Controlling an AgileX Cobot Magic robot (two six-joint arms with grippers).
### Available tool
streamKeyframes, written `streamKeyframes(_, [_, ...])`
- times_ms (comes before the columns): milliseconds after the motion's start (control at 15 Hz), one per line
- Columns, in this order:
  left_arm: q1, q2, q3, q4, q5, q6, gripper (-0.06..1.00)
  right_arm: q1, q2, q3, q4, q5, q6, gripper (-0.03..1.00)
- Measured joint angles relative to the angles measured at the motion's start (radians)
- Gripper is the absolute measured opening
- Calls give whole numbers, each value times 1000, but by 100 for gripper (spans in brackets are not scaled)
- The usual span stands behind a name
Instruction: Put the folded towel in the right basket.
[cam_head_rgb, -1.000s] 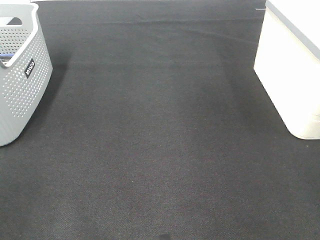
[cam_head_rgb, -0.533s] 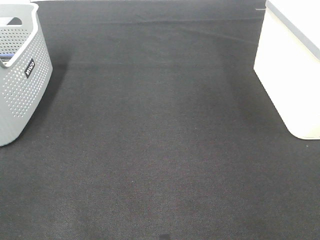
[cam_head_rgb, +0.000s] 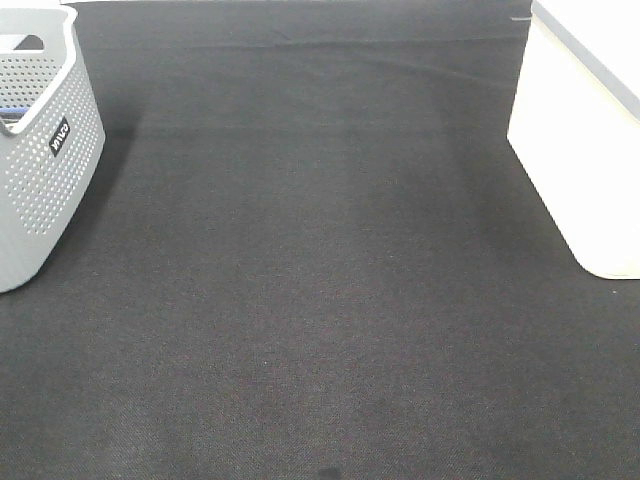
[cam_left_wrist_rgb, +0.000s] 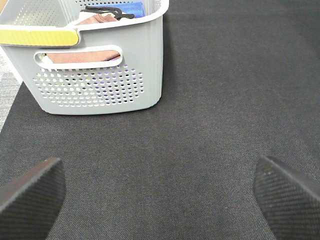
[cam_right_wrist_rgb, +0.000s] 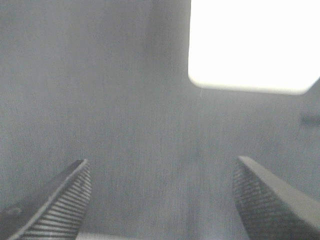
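Nothing had moved in the high view since a second before: both baskets sat where they were and neither arm had entered the frame. The folded towel could not be picked out with certainty; the only cloth in sight was a brownish-pink folded cloth (cam_left_wrist_rgb: 95, 20) lying inside the grey perforated basket (cam_left_wrist_rgb: 100, 82), seen over its rim and again through the handle slot in the left wrist view, and whether that was the task's towel I could not tell. Beside it in the same basket lay a blue item (cam_left_wrist_rgb: 131, 8) with a black object (cam_left_wrist_rgb: 107, 10) across it, and a yellow strip (cam_left_wrist_rgb: 35, 36) ran along the near rim. In the high view that grey basket (cam_head_rgb: 40, 170) stood at the left edge on the dark mat (cam_head_rgb: 320, 280), a small black label on its side. The right basket (cam_head_rgb: 580, 150), white and solid-walled, stood at the right edge, well apart from the grey one; its inside was not visible. The left gripper (cam_left_wrist_rgb: 160, 195) hung over bare mat with its jaws spread wide, nothing between them, the grey basket near ahead. The right gripper (cam_right_wrist_rgb: 160, 200) was only part open and empty; its view was blurred, the white basket (cam_right_wrist_rgb: 250, 45) showing as a bright block ahead.
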Motion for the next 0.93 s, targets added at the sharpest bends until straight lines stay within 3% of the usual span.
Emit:
streamKeyframes(600, [0, 0, 0, 0, 0, 0, 97, 0, -3, 0, 1, 0, 0, 74])
streamKeyframes(933, [0, 0, 0, 0, 0, 0, 97, -69, -15, 1, 13, 0, 0, 74])
